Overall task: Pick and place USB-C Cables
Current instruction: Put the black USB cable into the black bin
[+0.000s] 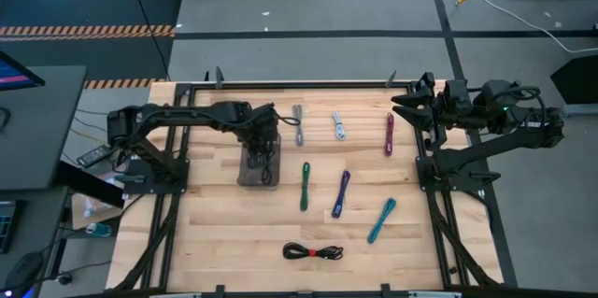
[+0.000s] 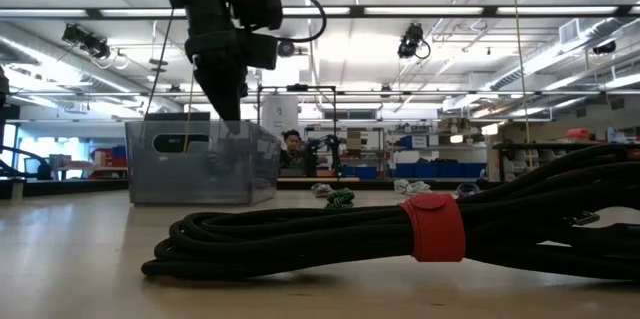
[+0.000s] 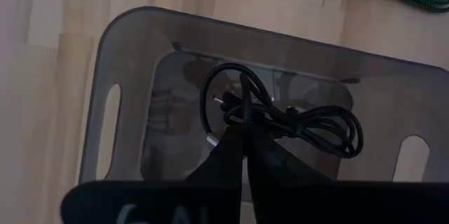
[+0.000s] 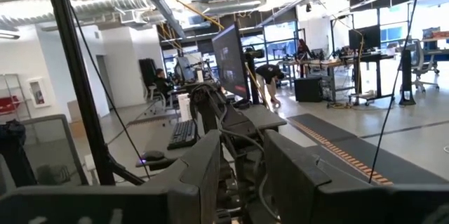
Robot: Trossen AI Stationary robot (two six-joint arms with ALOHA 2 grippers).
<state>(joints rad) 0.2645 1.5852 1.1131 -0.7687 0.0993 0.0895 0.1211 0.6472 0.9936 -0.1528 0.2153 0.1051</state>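
Observation:
My left gripper (image 1: 265,149) (image 3: 243,140) hangs over the grey see-through tray (image 1: 245,175) (image 3: 126,55) and is shut on a thin black cable (image 3: 309,122) inside it. Seven more bundled cables lie flat on the wooden table: grey (image 1: 298,125), silver (image 1: 339,126), magenta (image 1: 390,134), green (image 1: 305,186), purple (image 1: 341,193), teal (image 1: 381,220) and black with a red tie (image 1: 313,252) (image 2: 400,224). My right gripper (image 1: 409,107) (image 4: 242,175) waits open at the table's far right corner, touching nothing. My left gripper pinches the thin black cable between its two fingers at a strand of the loose coil (image 3: 242,115), coming from above and pointing down into the tray. The coil spreads slack beside the fingertips within the tray walls. Whether it rests on the tray floor, I cannot tell.
The tray stands left of centre, toward the far edge; in the low view its wall (image 2: 160,174) rises under the left gripper (image 2: 228,99). Black frame rails (image 1: 439,233) run along the table's sides. Bare wood lies at the near left (image 1: 206,242).

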